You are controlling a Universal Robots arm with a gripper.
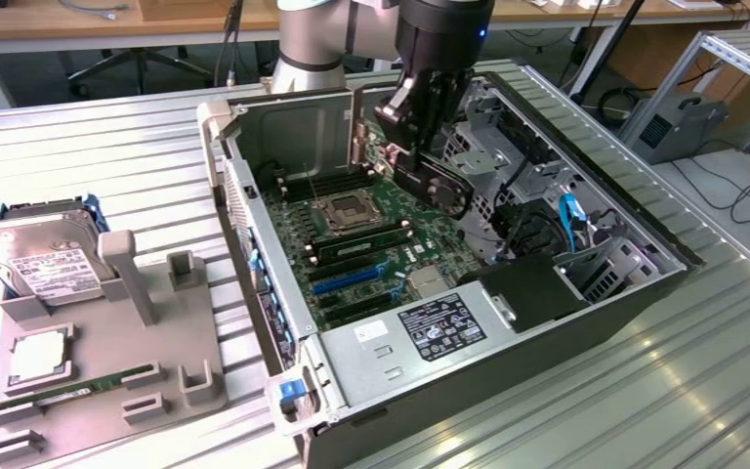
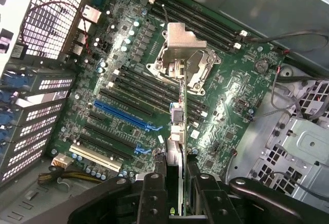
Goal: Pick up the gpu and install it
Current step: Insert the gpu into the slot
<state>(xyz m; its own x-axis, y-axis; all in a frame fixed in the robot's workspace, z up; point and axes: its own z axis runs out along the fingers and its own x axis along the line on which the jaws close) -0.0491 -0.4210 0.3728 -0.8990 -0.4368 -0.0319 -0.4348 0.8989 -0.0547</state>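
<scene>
gpu (image 1: 430, 181) is held in the hand (image 1: 414, 127), whose fingers (image 2: 154, 196) are clenched on the two flat faces of the card. It is seen hanging on edge inside the open computer case (image 1: 519, 391), above the motherboard (image 1: 408, 249) and apart from it. In the wrist view the card is seen edge-on between the two fingers, with its lower edge directed at the board near the CPU socket (image 2: 180, 62). The blue slot (image 2: 123, 113) lies off to one side, and no contact with any slot is shown. The card is judged to be light and stiff but fragile: the board could be cracked by twisting, and the fan and exposed components are easily damaged. A hold across the flat faces near the upper edge, clear of the fan and the contact edge, is judged soundest. The hard drive (image 1: 43, 254) is seen resting in the grey holder (image 1: 102, 352) on the tabletop (image 1: 128, 147).
</scene>
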